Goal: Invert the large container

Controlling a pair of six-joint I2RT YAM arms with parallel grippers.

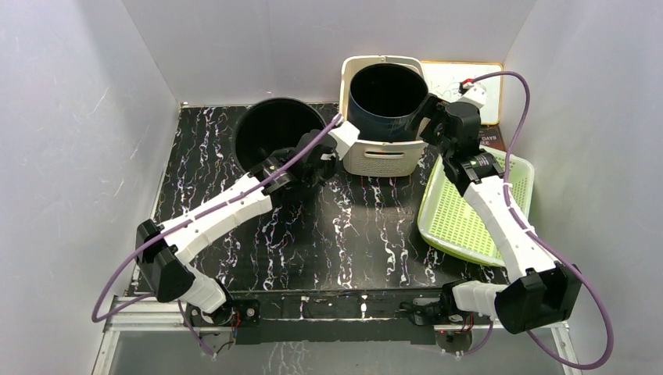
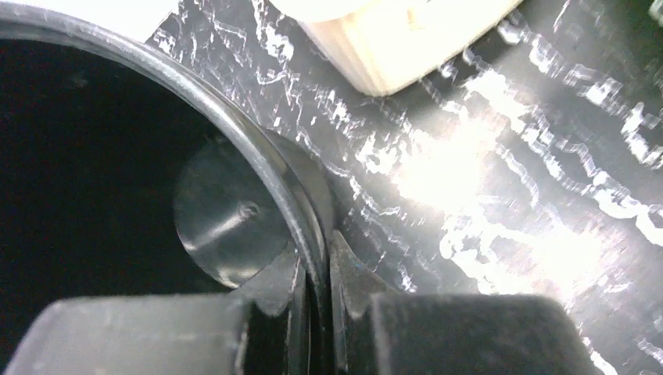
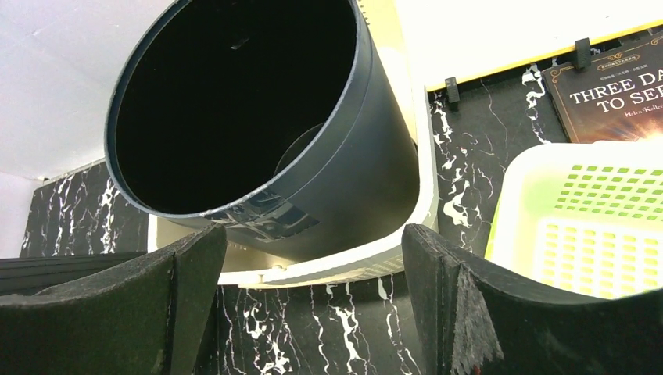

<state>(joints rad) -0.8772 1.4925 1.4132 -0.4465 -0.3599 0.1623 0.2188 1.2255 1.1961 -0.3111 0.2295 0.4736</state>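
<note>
- Container: black, mouth up, back-left on table, near cream bin.
- Looks like thin, stiff, glossy plastic: probably light and slippery. The rim is the obvious hold.
- Left gripper is pinched on that rim, one finger inside, one outside.
- Right gripper is spread and empty, facing a second dark tub in the bin.

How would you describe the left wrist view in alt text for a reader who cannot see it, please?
The left arm's fingers are closed on the thin rim of a black container, one finger inside and one outside. Past it lie the black, white-veined tabletop under glare and the corner of a cream bin.
</note>
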